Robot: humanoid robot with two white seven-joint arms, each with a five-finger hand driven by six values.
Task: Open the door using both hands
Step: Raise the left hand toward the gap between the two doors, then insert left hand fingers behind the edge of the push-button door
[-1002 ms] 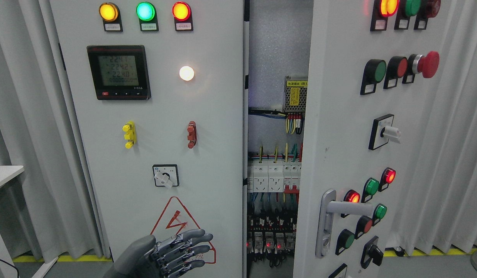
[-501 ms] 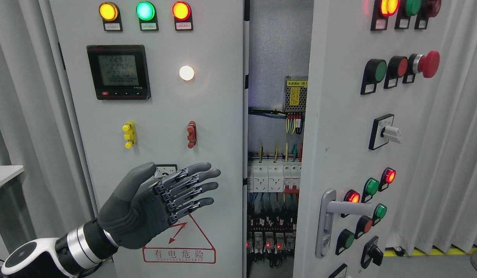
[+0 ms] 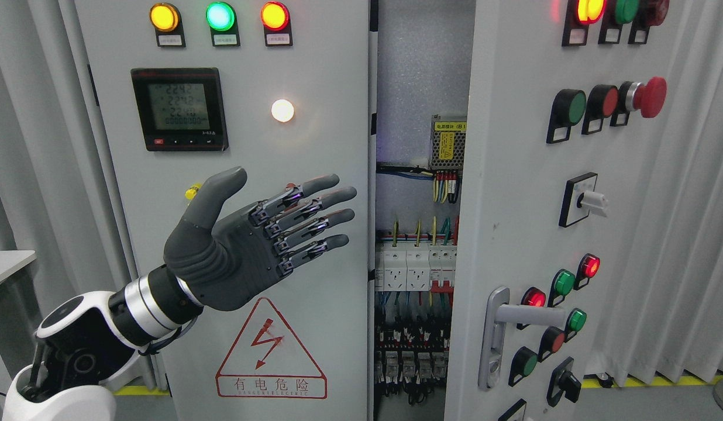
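A grey electrical cabinet fills the head view. Its right door [image 3: 513, 175] stands ajar, swung toward me, with a silver lever handle [image 3: 525, 318] low on its left edge. The gap shows breakers and wiring [image 3: 417, 275] inside. The left door [image 3: 233, 362] is closed flat. My left hand [image 3: 268, 234] is raised in front of the left door, palm toward me, fingers [image 3: 314, 219] spread and pointing right, holding nothing. Its fingertips are just left of the left door's inner edge. The right hand is out of view.
The left door carries three lit lamps [image 3: 220, 16], a digital meter [image 3: 179, 109], a white lamp [image 3: 282, 110] and a warning triangle [image 3: 271, 348]. The right door carries push buttons and a red emergency stop [image 3: 651, 96]. Grey curtains [image 3: 677, 234] hang on both sides. A white table corner [image 3: 7, 263] is at the left.
My left hand has risen from the bottom edge to mid-height in front of the left door and moved slightly right, fingers staying spread. The doors have not moved.
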